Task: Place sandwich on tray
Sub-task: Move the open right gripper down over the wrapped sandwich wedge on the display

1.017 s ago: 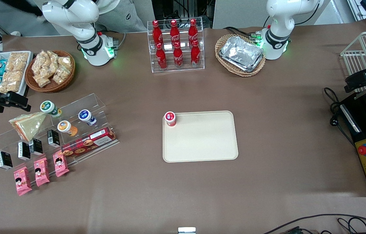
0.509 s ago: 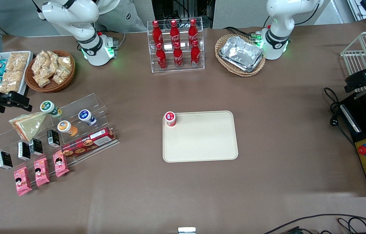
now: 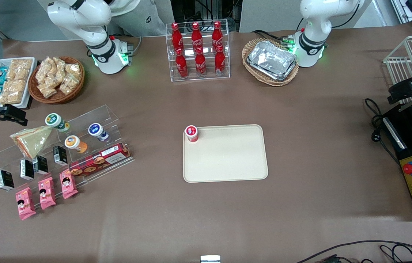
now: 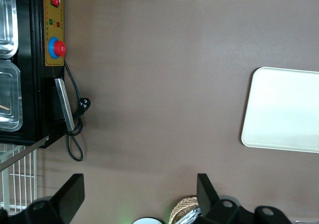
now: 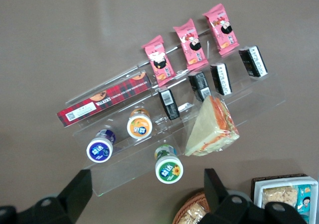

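- The gripper [image 3: 17, 117] hangs above the working arm's end of the table, holding nothing; its two dark fingers [image 5: 79, 186] stand spread well apart.
- Just beside it and a little nearer the front camera, the sandwich [image 3: 32, 140] lies wrapped in clear plastic on the upper step of a clear acrylic display stand [image 3: 109, 116], orange-red filling showing at its cut edge [image 5: 223, 115].
- On the same stand sit three small round-lidded cups: green [image 5: 168, 169], orange [image 5: 139, 124] and blue [image 5: 99, 150].
- Lower on the stand I see small black cartons [image 5: 220, 78], a red plaid biscuit box [image 5: 104, 103] and three pink snack packets [image 5: 190, 43].
- The tray [image 3: 227, 157] lies flat mid-table, well apart from the sandwich, with a red-lidded cup [image 3: 191, 133] standing at one corner.
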